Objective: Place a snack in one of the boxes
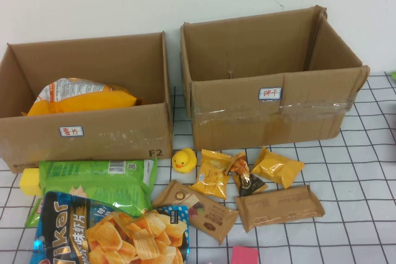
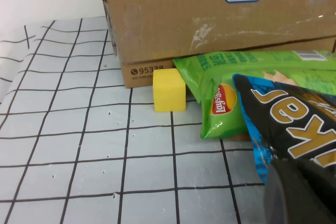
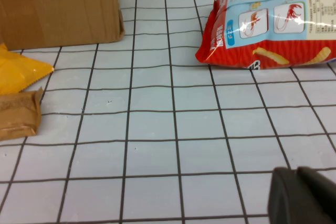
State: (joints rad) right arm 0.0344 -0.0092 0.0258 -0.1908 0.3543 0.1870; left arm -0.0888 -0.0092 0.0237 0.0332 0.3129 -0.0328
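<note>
Two open cardboard boxes stand at the back. The left box holds an orange chip bag; the right box looks empty. In front lie a green chip bag, a blue chip bag, two brown bars, two yellow packets and a dark candy. Neither gripper shows in the high view. My left gripper is shut and empty, raised beside the blue bag. My right gripper is shut and empty over bare table.
A rubber duck sits before the gap between the boxes. A yellow block lies at the left box's corner. A pink piece lies at the front edge. A red snack bag lies off to the right.
</note>
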